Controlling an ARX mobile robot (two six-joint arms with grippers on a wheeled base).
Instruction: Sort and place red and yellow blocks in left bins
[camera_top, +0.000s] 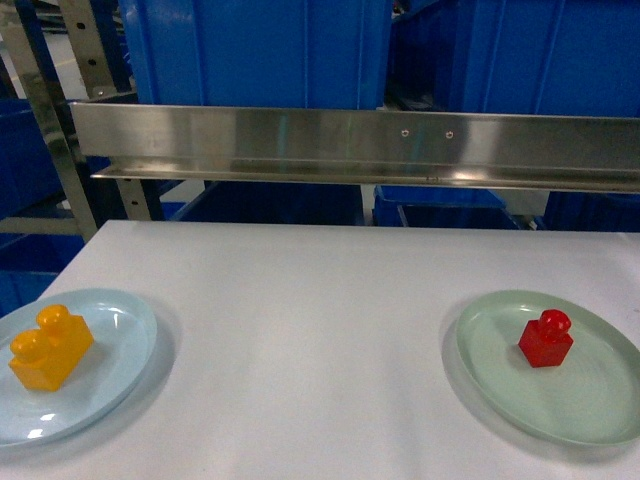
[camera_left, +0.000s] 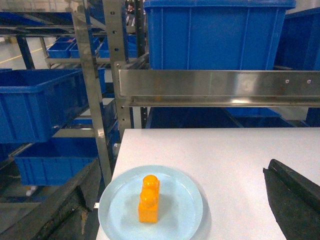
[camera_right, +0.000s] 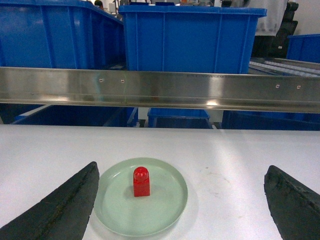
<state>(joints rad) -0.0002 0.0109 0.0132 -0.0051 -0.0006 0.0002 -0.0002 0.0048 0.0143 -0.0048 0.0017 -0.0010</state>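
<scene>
Item: my left gripper (camera_left: 170, 200) and right gripper (camera_right: 182, 200), both spread empty; still back from yellow block (camera_left: 149, 199) and red block (camera_right: 141, 181), lower frame.

2 plates (camera_top: 120, 375) (camera_top: 600, 400) on white table (camera_top: 310, 340), steel rail (camera_top: 350, 145) behind.

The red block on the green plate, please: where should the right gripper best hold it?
Probably from above, with the fingers closing on the flat side walls of the red block below its one stud. It stands upright, alone mid green plate, and the open right gripper is not yet around it.
</scene>
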